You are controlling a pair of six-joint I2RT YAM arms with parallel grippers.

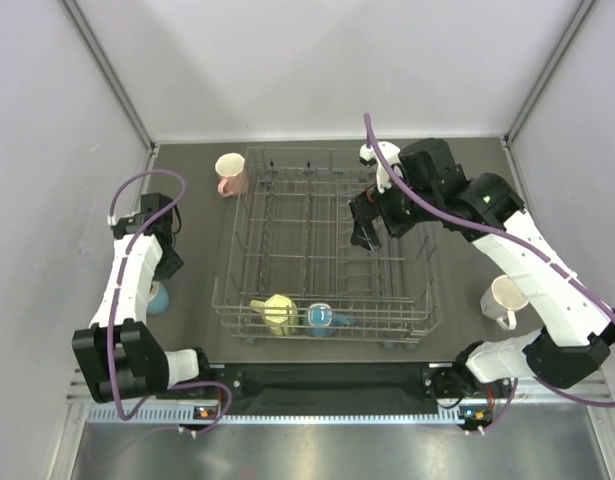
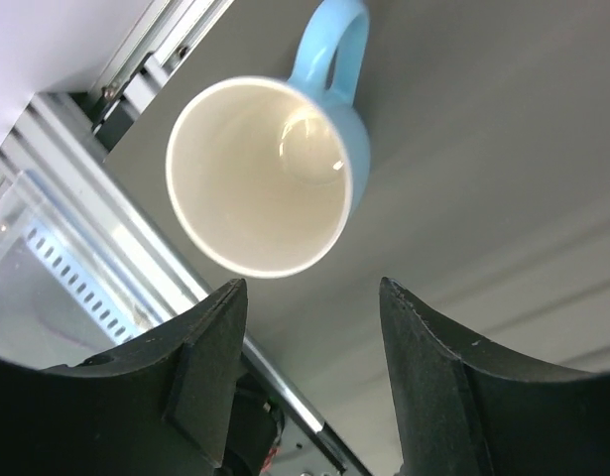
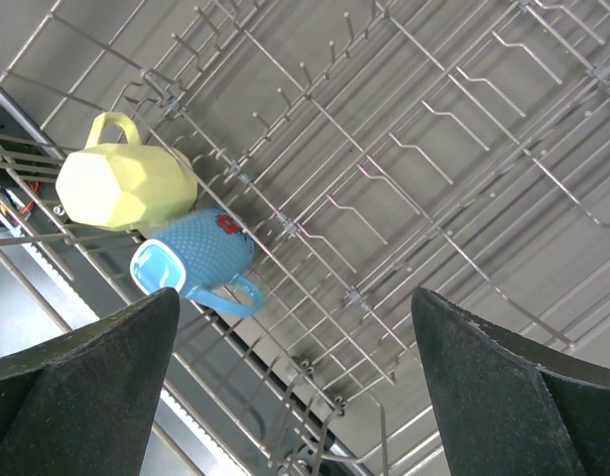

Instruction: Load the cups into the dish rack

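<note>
The grey wire dish rack [image 1: 387, 316] fills the middle of the table. A yellow cup [image 1: 278, 313] and a dotted blue cup [image 1: 321, 318] lie in its front row, also in the right wrist view as the yellow cup [image 3: 126, 185] and the blue cup [image 3: 190, 260]. My right gripper [image 1: 365, 236] hovers open over the rack [image 3: 453, 248], nothing between its fingers [image 3: 295, 297]. A light blue cup [image 2: 275, 169] stands upright left of the rack, half hidden under my left arm [image 1: 158, 297]. My left gripper [image 2: 309, 297] is open just short of its rim. A pink cup [image 1: 231, 174] and a white cup [image 1: 506, 300] stand outside the rack.
The pink cup is close to the rack's back left corner and the white one sits near the right arm's lower link. Pale walls enclose the table on three sides. A metal rail [image 2: 76, 208] runs along the near edge.
</note>
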